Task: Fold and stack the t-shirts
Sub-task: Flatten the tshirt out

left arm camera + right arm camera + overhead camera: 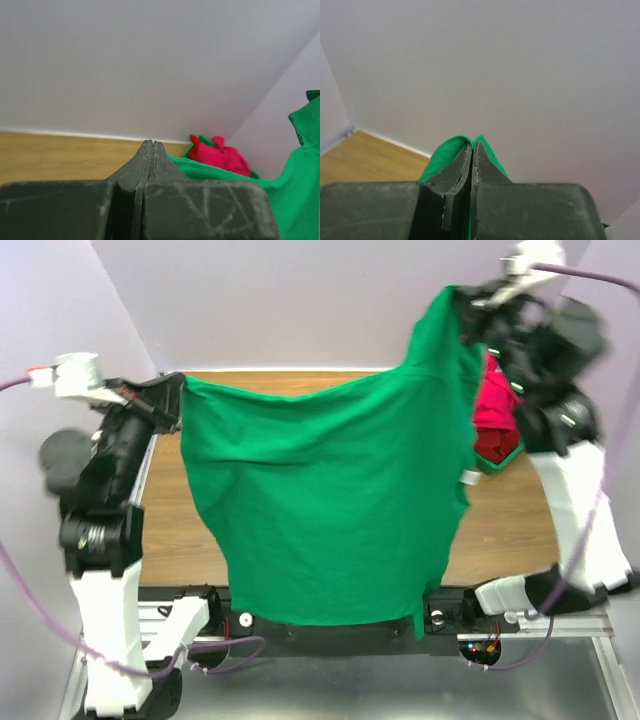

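Note:
A kelly green t-shirt (320, 500) hangs spread in the air over the table, stretched between both arms. My left gripper (176, 392) is shut on its left top corner; in the left wrist view the fingertips (151, 145) press together and green cloth (285, 190) trails off to the right. My right gripper (466, 298) is shut on the higher right top corner, and green fabric (445, 152) pokes out around the closed tips (473, 145). A bright pink t-shirt (494, 400) lies crumpled on a darker red one (490, 444) at the back right, also seen as a pink heap (220, 156).
The pink and red shirts sit in a green bin (510, 456) at the table's right side. The wooden table (170, 530) is ringed by pale walls at the back and sides. The hanging shirt's hem reaches down over the arm bases (330, 625).

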Robot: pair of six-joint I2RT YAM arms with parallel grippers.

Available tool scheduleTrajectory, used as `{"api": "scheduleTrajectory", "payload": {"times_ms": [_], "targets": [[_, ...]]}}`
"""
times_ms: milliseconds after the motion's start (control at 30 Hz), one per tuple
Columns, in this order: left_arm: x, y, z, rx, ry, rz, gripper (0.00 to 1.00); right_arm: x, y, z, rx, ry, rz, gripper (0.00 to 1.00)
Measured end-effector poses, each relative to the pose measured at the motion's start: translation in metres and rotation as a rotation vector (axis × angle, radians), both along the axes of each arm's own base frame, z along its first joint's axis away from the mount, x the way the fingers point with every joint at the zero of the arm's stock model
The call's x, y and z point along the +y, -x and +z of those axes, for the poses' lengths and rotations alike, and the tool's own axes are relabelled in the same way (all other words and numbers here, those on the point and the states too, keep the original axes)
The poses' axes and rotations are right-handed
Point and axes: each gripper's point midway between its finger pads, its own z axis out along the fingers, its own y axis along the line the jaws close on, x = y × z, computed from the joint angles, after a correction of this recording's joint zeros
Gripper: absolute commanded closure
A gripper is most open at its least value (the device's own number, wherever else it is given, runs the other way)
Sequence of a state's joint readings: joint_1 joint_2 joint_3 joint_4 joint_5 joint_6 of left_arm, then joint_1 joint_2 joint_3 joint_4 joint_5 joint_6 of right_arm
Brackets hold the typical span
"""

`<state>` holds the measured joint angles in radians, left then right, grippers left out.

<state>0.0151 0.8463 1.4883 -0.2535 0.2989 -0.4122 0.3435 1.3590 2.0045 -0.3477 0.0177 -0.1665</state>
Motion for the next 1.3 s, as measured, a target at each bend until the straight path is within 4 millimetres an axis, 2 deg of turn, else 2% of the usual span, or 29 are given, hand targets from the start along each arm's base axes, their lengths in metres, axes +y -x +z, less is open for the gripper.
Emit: {"api": "scheduleTrajectory", "payload": {"times_ms": [67, 100, 167, 200, 233, 267, 300, 333, 367, 400, 433, 467, 500, 533, 600, 667, 733, 833, 900, 967, 1033, 1100, 1200, 1233, 1300], "targets": [[0.009, -0.031, -0.033, 0.096, -0.003, 0.049, 1.00, 0.017, -0.041, -0.033, 0.069, 0.027, 0.013, 1.00], [0.016, -0.051, -0.055, 0.158, -0.007, 0.089, 1.00, 0.031, -0.074, -0.062, 0.121, 0.045, 0.024, 1.00], [0.028, -0.076, -0.085, 0.238, -0.015, 0.152, 1.00, 0.048, -0.117, -0.107, 0.201, 0.067, 0.035, 1.00], [0.036, -0.087, -0.101, 0.279, -0.021, 0.196, 0.99, 0.059, -0.144, -0.137, 0.246, 0.073, 0.042, 0.88], [0.045, -0.105, -0.123, 0.337, -0.029, 0.240, 0.90, 0.067, -0.160, -0.155, 0.279, 0.075, 0.047, 0.69], [0.053, -0.116, -0.139, 0.378, -0.032, 0.283, 0.72, 0.081, -0.188, -0.188, 0.331, 0.079, 0.062, 0.45], [0.066, -0.131, -0.167, 0.448, -0.038, 0.346, 0.33, 0.090, -0.206, -0.204, 0.346, 0.077, 0.072, 0.10], [0.078, -0.142, -0.188, 0.507, -0.045, 0.401, 0.17, 0.103, -0.225, -0.225, 0.377, 0.066, 0.089, 0.00], [0.089, -0.151, -0.204, 0.550, -0.048, 0.450, 0.03, 0.114, -0.245, -0.247, 0.405, 0.055, 0.100, 0.00], [0.101, -0.162, -0.223, 0.600, -0.050, 0.501, 0.01, 0.124, -0.262, -0.270, 0.430, 0.052, 0.116, 0.00], [0.111, -0.169, -0.238, 0.643, -0.058, 0.543, 0.01, 0.130, -0.271, -0.284, 0.451, 0.041, 0.125, 0.00], [0.116, -0.173, -0.244, 0.663, -0.063, 0.564, 0.01, 0.137, -0.276, -0.306, 0.493, 0.033, 0.140, 0.00], [0.123, -0.180, -0.253, 0.690, -0.069, 0.588, 0.01, 0.141, -0.273, -0.326, 0.553, 0.030, 0.151, 0.00], [0.125, -0.185, -0.255, 0.698, -0.072, 0.594, 0.01, 0.144, -0.269, -0.337, 0.590, 0.033, 0.157, 0.00], [0.124, -0.192, -0.250, 0.689, -0.069, 0.586, 0.01, 0.145, -0.256, -0.345, 0.624, 0.034, 0.164, 0.00], [0.119, -0.191, -0.238, 0.657, -0.056, 0.562, 0.01, 0.140, -0.228, -0.347, 0.677, 0.050, 0.168, 0.00], [0.111, -0.186, -0.226, 0.624, -0.038, 0.531, 0.01, 0.132, -0.197, -0.331, 0.678, 0.050, 0.173, 0.00], [0.093, -0.168, -0.215, 0.572, 0.011, 0.460, 0.01, 0.118, -0.154, -0.302, 0.649, 0.037, 0.181, 0.00], [0.080, -0.152, -0.226, 0.584, 0.038, 0.413, 0.01, 0.109, -0.131, -0.294, 0.639, 0.025, 0.181, 0.00], [0.066, -0.141, -0.244, 0.615, 0.053, 0.369, 0.01, 0.101, -0.113, -0.294, 0.642, 0.016, 0.179, 0.00], [0.047, -0.133, -0.273, 0.678, 0.059, 0.315, 0.01, 0.096, -0.099, -0.311, 0.675, 0.016, 0.173, 0.00], [0.026, -0.129, -0.303, 0.755, 0.047, 0.264, 0.01, 0.091, -0.090, -0.343, 0.743, 0.028, 0.157, 0.00], [0.002, -0.129, -0.337, 0.849, 0.008, 0.207, 0.01, 0.082, -0.074, -0.404, 0.879, 0.060, 0.122, 0.00], [-0.005, -0.131, -0.346, 0.870, -0.003, 0.193, 0.01, 0.081, -0.073, -0.410, 0.892, 0.063, 0.119, 0.00], [-0.013, -0.132, -0.361, 0.910, -0.019, 0.174, 0.01, 0.076, -0.063, -0.439, 0.965, 0.081, 0.102, 0.01]]}}
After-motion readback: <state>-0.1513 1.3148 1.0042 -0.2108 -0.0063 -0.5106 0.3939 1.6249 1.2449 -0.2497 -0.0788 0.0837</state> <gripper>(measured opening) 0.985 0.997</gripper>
